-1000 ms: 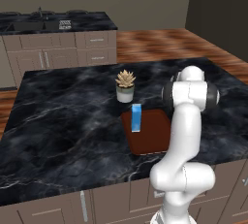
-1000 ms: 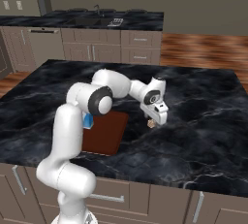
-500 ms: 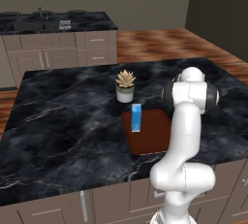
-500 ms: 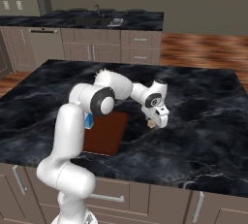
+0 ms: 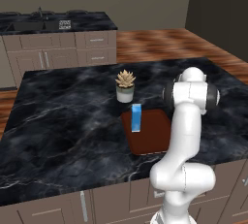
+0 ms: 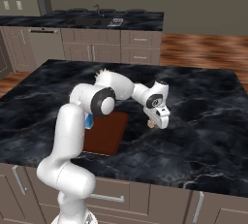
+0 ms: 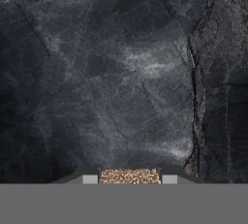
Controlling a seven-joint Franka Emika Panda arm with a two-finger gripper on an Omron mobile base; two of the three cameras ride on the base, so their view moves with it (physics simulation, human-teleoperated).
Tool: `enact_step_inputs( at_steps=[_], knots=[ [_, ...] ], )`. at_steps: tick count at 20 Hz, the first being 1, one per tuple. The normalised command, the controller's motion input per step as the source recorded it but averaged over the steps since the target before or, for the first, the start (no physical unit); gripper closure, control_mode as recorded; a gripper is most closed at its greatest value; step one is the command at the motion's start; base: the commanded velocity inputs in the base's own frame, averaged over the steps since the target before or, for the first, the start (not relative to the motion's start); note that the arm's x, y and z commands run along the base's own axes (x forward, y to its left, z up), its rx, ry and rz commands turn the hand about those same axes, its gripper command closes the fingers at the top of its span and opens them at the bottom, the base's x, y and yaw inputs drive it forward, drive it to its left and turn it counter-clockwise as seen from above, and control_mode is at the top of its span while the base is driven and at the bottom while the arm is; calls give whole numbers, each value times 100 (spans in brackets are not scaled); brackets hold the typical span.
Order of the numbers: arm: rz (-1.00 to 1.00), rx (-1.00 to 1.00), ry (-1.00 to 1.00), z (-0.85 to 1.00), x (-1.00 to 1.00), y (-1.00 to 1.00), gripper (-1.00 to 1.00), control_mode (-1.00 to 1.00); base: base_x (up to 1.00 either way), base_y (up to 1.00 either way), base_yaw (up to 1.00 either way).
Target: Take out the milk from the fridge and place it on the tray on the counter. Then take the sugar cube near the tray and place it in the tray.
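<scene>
Sugar cube [image 7: 130, 176] | pinched in tool [image 7: 130, 179] | unlabelled

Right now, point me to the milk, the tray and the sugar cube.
milk [image 5: 136, 117], left base view, middle of the blue front face.
tray [image 5: 154, 136], left base view, bare reddish-brown surface right of the carton.
sugar cube [image 7: 130, 176], hand view, speckled face between the fingers.

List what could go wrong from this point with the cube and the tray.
1. The pincer has shut on the tiny sugar cube between its fingertips; so small a grip may slip during the lift.
2. The milk stands upright on the tray; a low pass could knock it over.
3. The cube sits right of the tray over the counter; an early release would miss the tray.
</scene>
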Motion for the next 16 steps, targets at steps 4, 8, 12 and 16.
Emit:
enact_step_inputs(
  at_steps=[4,8,12,16],
  knots=[
    [-6,0,0,-12,0,0,100,-100,0,0,0],
    [-7,0,0,-3,-9,-2,100,-100,0,0,0],
    [0,1,4,56,-63,-1,100,-100,0,0,0],
    [3,0,0,52,-90,33,100,-100,0,0,0]
  ],
)
